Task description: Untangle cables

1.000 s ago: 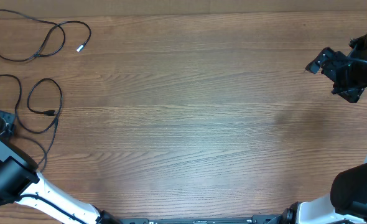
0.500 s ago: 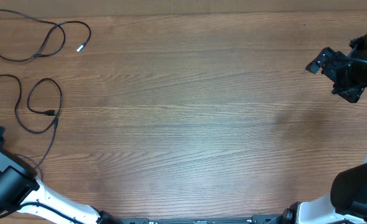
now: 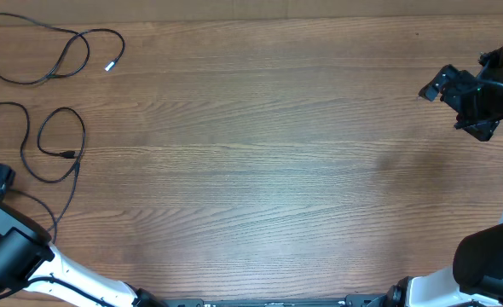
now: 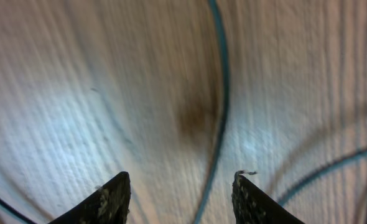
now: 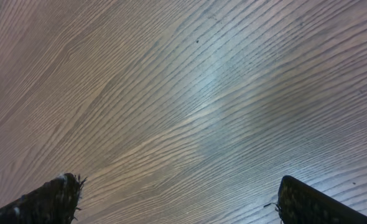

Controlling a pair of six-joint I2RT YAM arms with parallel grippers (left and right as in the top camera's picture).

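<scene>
Since both cables lie far left of table (image 3: 260, 170), L gripper (image 4: 178, 183) hangs low over lower cable (image 4: 221, 93); jaws apart, nothing held, strand runs between tips, prob lining up a pick; R gripper (image 5: 177, 199) parked far right, wide open, empty; upper cable (image 3: 89, 53) lies apart, thin black loops, silvery tip (image 3: 109, 66).

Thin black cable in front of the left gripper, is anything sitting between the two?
Nothing visible does. In the left wrist view the thin black cable lies on the brown wooden table directly ahead of the left gripper, whose jaws are open, and no other object shows between them.
</scene>
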